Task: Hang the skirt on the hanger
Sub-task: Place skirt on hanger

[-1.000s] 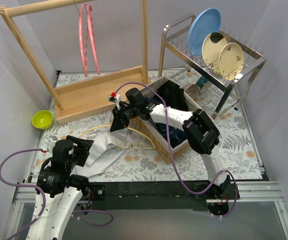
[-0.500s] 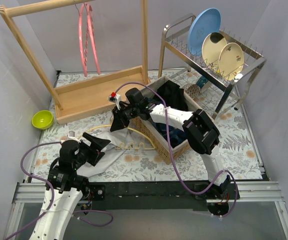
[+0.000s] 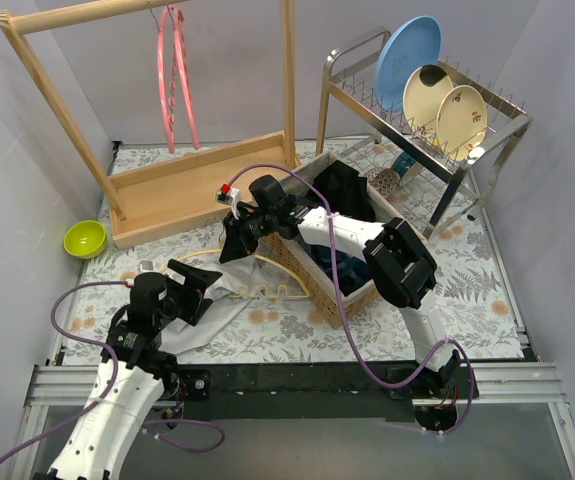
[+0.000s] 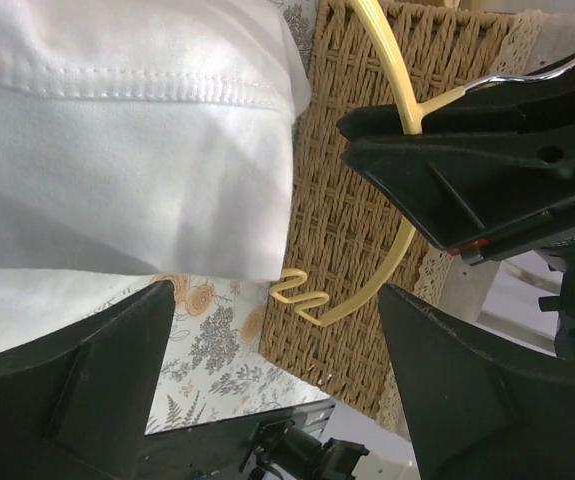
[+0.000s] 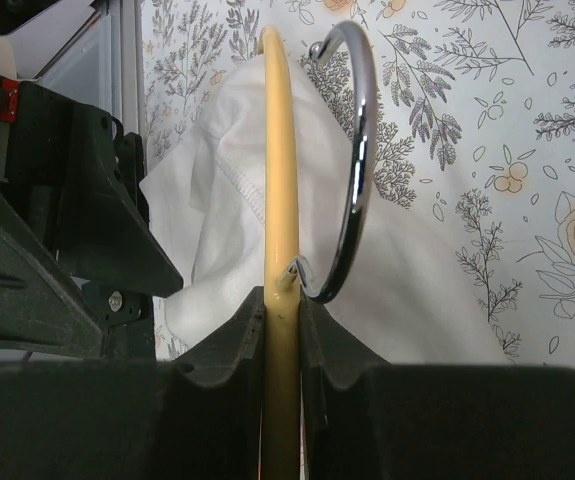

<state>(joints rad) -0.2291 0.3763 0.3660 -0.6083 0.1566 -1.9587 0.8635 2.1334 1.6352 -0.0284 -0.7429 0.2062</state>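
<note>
1. Top view. Crumpled on floral tablecloth, just left of wicker basket: white skirt. Beside it, zigzag bar near basket's front wall: yellow hanger.
2. Same view. Pinched shut on hanger's neck, just left of basket: right gripper. Farther left of basket, over skirt, fingers spread wide w/ nothing btwn them: left gripper.
3. Same view, bkgd. Behind basket to left: wooden rack w/ pink hangers. Behind basket to right: dish rack w/ plates.
4. Left wrist view. Filling upper left, hem touching basket wall: skirt. Curving across basket weave: hanger, gripped higher up by right gripper. Framing shot at bottom corners, well apart, gripping nothing: fingers of left gripper.
5. Right wrist view; basket out of frame. Squeezed btwn right gripper fingers: hanger, metal hook arching to its right. Beneath hanger on tablecloth: skirt. Whether actually threaded on hanger, cannot tell. Dark at left edge: left gripper.
</note>
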